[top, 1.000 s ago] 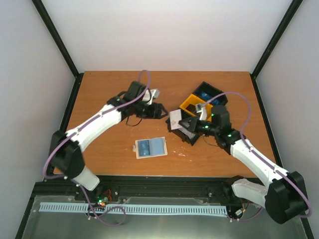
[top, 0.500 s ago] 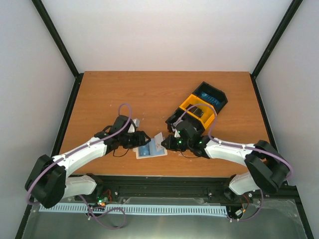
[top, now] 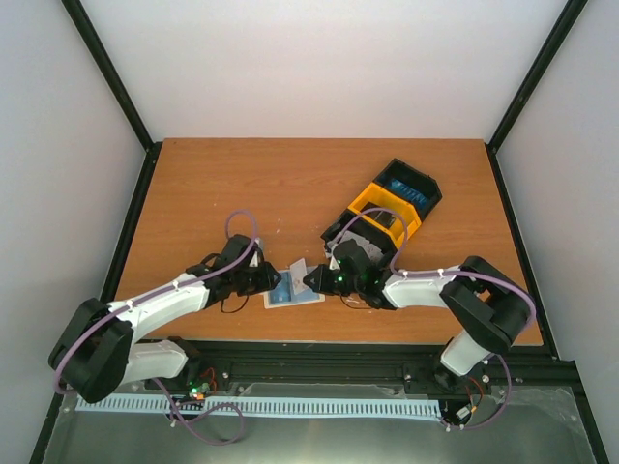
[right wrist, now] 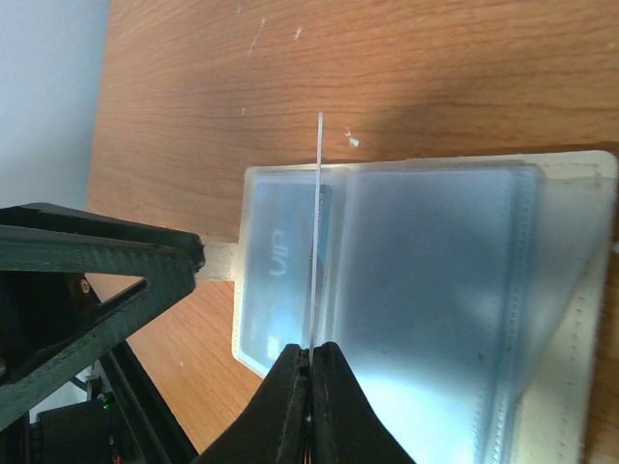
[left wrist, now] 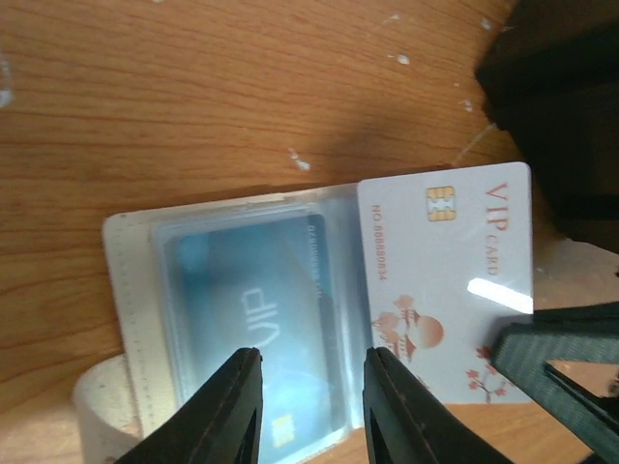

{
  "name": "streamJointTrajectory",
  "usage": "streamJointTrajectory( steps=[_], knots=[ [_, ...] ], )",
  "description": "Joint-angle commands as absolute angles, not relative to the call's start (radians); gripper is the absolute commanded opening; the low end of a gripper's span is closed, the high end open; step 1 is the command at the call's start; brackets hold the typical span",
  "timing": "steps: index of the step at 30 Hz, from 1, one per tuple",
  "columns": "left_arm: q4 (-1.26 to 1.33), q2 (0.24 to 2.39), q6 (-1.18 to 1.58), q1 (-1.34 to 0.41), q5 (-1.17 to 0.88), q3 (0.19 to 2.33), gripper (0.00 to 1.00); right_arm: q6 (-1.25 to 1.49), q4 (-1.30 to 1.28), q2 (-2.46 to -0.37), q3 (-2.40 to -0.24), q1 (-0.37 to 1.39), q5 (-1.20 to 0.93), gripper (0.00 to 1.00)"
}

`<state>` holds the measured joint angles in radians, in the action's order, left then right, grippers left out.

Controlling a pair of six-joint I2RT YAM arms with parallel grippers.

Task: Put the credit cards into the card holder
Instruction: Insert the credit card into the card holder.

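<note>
The cream card holder (top: 308, 295) lies open on the table near its front edge. A blue credit card (left wrist: 261, 319) sits inside its clear left sleeve. My right gripper (top: 315, 279) is shut on a white credit card (left wrist: 445, 280), which stands on edge over the holder's middle and shows as a thin line (right wrist: 316, 242) in the right wrist view. The card's lower edge meets the sleeves (right wrist: 435, 309); whether it is inside one I cannot tell. My left gripper (left wrist: 311, 406) hovers low over the blue card's sleeve, jaws apart with nothing gripped between them.
A black-and-yellow three-compartment tray (top: 414, 198) stands behind and to the right of the holder, with something blue in its far compartment. The two grippers face each other closely across the holder. The table's front edge runs just below the holder.
Both arms have come down from the tray area to the holder. The right gripper brought the white card over it. The left gripper's jaws have narrowed.
</note>
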<state>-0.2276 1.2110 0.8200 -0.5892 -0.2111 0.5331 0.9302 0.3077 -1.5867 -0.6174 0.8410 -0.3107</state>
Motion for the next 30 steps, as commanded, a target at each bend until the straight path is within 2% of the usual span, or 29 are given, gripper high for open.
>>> streamJointTrajectory(
  steps=[1, 15, 30],
  knots=[
    [-0.265, 1.221, 0.841, -0.612, -0.099, 0.522, 0.3, 0.936, 0.418, -1.614, -0.595, 0.864, -0.316, 0.03],
    [-0.291, 1.299, 0.885, -0.643, -0.051, 0.475, 0.3, 1.089, 0.625, -1.74, -0.523, 0.909, -0.323, 0.03],
    [-0.26, 1.304, 0.905, -0.664, -0.065, 0.443, 0.28, 1.155, 0.633, -1.809, -0.551, 0.96, -0.303, 0.03]
  ],
)
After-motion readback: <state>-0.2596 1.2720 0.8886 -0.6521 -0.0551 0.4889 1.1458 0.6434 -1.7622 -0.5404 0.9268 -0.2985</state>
